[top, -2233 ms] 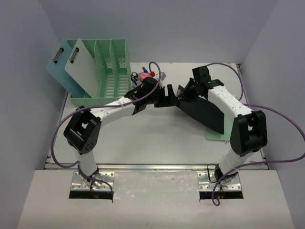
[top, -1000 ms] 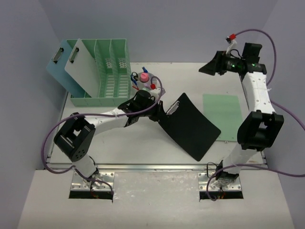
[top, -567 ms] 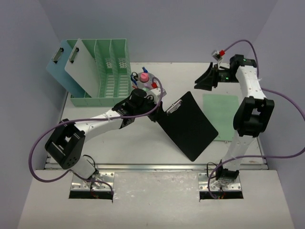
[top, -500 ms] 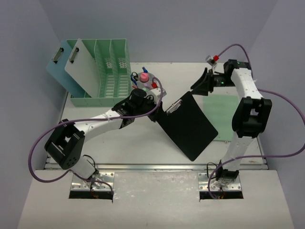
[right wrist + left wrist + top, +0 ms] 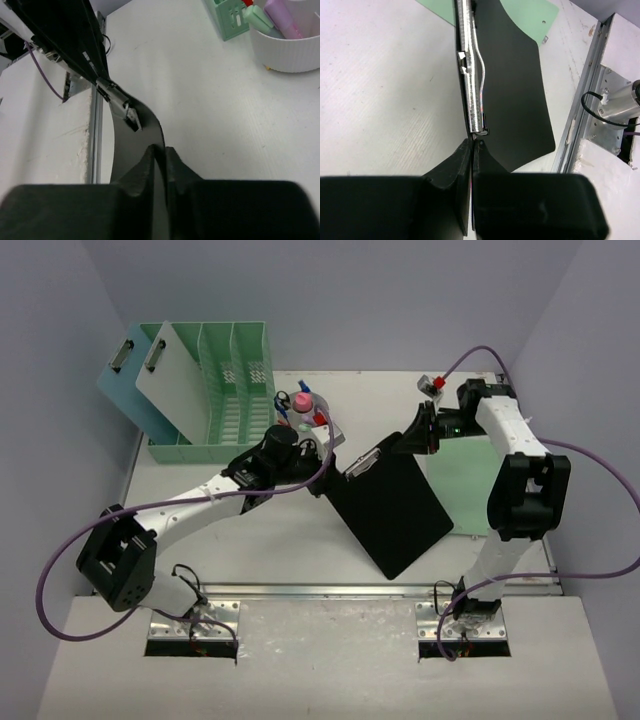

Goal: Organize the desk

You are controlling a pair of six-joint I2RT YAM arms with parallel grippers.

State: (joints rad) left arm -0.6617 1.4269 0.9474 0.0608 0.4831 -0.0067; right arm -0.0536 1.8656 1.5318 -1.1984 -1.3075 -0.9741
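Desk (image 5: 270,540): a flat white tabletop with a metal front rail, walled in pale lavender, lying under both arms. Left gripper (image 5: 330,478) and right gripper (image 5: 405,443) each pinch the black clipboard (image 5: 395,510) at its clip end.

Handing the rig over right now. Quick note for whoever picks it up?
Left gripper: jaws shut on the black clipboard, just below its metal clip.
Right gripper: jaws shut on the same clipboard's edge.
Things: black clipboard held between both arms over the desk; green board flat at the right; white clipboard and blue clipboard leaning at the file rack's left end.
Done: those two stowed.
Left: probably rack the black clipboard, then the green board.
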